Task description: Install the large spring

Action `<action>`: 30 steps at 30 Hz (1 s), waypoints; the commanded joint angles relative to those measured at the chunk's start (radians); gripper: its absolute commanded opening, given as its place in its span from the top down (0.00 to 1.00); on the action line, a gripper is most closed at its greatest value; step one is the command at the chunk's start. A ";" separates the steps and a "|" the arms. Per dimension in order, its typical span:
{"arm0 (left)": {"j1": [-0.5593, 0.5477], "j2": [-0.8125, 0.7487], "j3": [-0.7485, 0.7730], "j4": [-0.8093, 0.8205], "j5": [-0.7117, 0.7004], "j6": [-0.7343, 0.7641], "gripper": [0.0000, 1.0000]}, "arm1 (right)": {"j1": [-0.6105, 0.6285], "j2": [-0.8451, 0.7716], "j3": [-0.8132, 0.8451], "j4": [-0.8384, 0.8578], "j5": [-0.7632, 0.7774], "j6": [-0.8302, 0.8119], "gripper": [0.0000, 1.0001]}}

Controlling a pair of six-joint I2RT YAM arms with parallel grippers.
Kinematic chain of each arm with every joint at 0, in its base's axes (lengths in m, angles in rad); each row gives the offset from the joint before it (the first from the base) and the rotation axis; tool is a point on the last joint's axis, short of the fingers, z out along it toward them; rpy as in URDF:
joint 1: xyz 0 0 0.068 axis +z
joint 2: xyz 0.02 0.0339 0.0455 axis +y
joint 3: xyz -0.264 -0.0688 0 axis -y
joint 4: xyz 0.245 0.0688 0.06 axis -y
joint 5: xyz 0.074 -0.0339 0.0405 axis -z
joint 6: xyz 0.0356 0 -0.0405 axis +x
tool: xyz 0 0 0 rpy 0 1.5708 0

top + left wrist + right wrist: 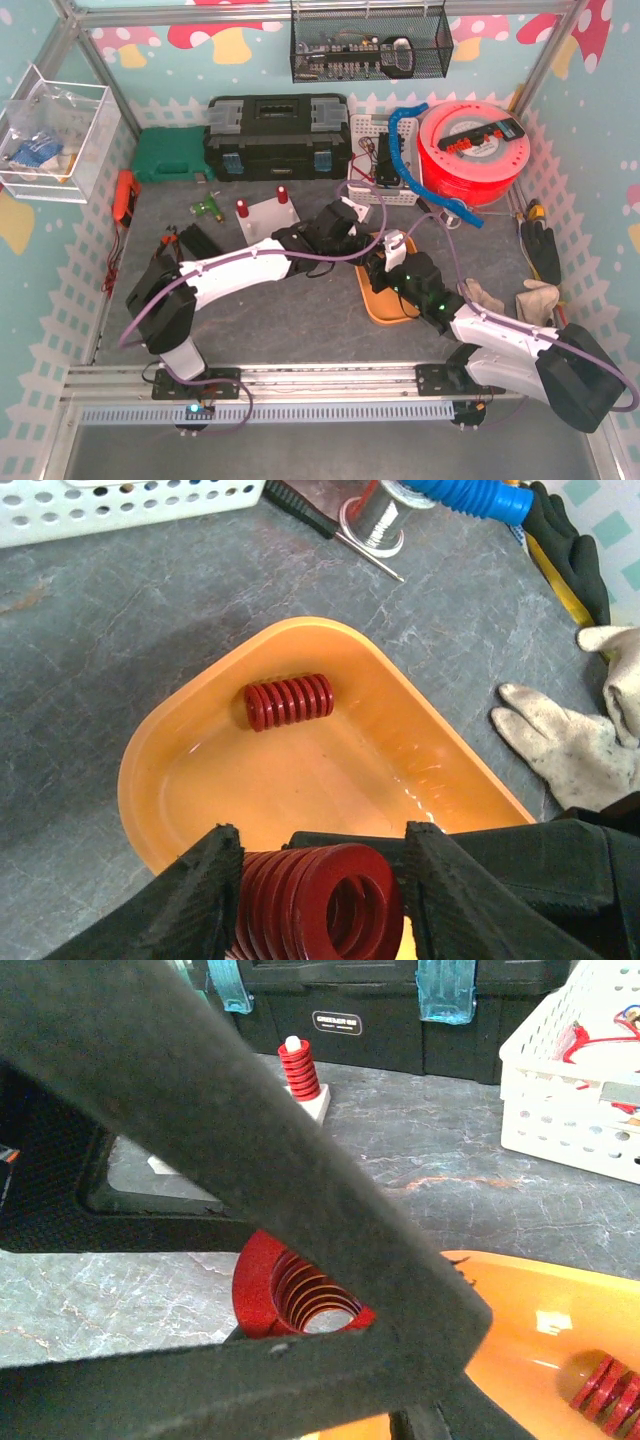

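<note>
The large spring (320,905), red with thick coils, hangs above the orange tray (200,710) between both grippers. My left gripper (325,832) has a black finger pressed against each side of it. My right gripper (360,1325) is shut on the same spring (265,1285), seen end-on, and one of its fingers runs behind the spring in the left wrist view. From above, the two grippers meet over the tray (378,300), left gripper (362,243) and right gripper (388,263). A smaller red spring (290,701) lies in the tray. The white fixture (265,215) carries a red spring on a post (297,1065).
A white perforated basket (120,505) and a solder spool (378,518) stand beyond the tray. Work gloves (570,745) lie to its right. A black toolbox (275,135) and a red filament spool (470,150) line the back.
</note>
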 commanded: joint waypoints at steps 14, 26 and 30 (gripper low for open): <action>0.008 0.038 0.073 -0.119 -0.006 0.013 0.96 | 0.008 -0.063 -0.017 0.019 0.035 -0.061 1.00; 0.024 -0.071 0.029 -0.038 0.003 0.263 0.58 | -0.003 -0.108 0.142 -0.387 -0.036 -0.059 1.00; 0.137 -0.180 -0.087 0.136 0.141 0.329 0.58 | -0.021 -0.149 0.143 -0.415 -0.071 -0.122 1.00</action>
